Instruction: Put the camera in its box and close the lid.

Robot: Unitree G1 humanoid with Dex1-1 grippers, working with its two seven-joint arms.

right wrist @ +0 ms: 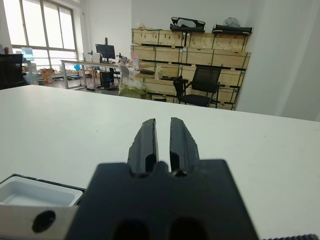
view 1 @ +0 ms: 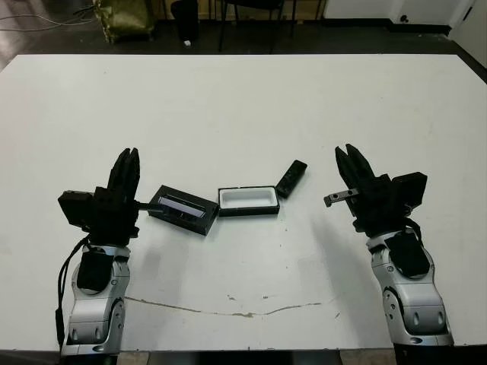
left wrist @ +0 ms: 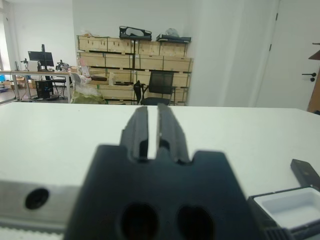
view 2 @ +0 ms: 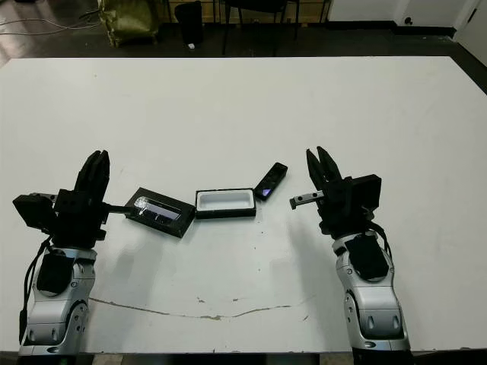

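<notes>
Both pincers hover clenched and empty: left pincer [view 1: 128,161], right pincer [view 1: 349,157]. Between them on the tabletop [view 1: 243,106], lid [view 1: 183,210] nearest left, box [view 1: 247,201], camera [view 1: 291,178] nearest right.

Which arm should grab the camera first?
Right, probably. The camera lies on the table just right of the open box, nearer the right claw. The left claw sits beyond the lid, so it would have to cross both.
</notes>
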